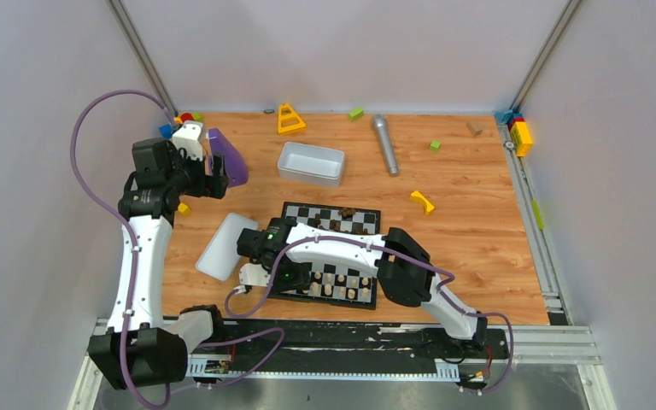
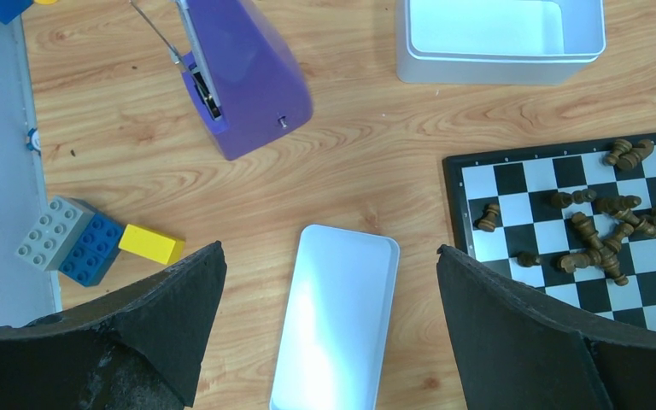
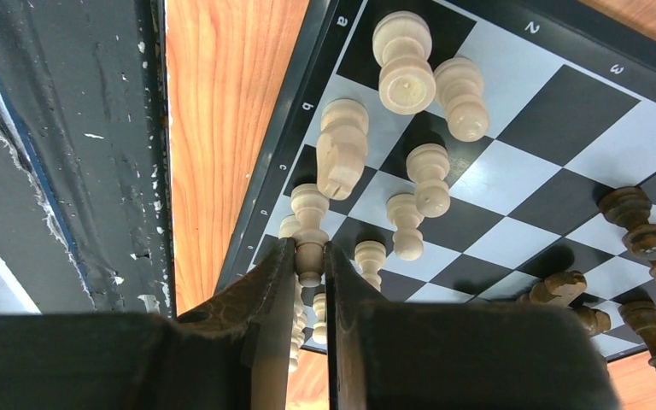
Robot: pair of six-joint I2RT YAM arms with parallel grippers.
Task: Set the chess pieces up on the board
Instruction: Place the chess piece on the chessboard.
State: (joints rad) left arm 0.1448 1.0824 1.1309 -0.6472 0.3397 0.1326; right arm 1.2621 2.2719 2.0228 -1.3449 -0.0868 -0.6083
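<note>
The checkered board (image 1: 303, 211) lies at the table's near middle. Pale beige pieces (image 1: 342, 286) stand along its near rows and show close up in the right wrist view (image 3: 427, 171). Dark brown pieces (image 2: 598, 235) lie tumbled in a heap on its far rows (image 1: 346, 213). My right gripper (image 3: 310, 256) is shut on one pale piece (image 3: 309, 224) at the board's near left corner (image 1: 284, 273). My left gripper (image 2: 329, 252) is open and empty. It is held high beside the purple object, left of the board (image 1: 215, 181).
A white lid (image 2: 337, 316) lies flat left of the board. A white tray (image 1: 311, 162) stands behind the board. A purple object (image 2: 243, 77) and toy blocks (image 2: 77, 239) are at the left. A grey cylinder (image 1: 384, 143) and a yellow piece (image 1: 422, 201) lie at the right.
</note>
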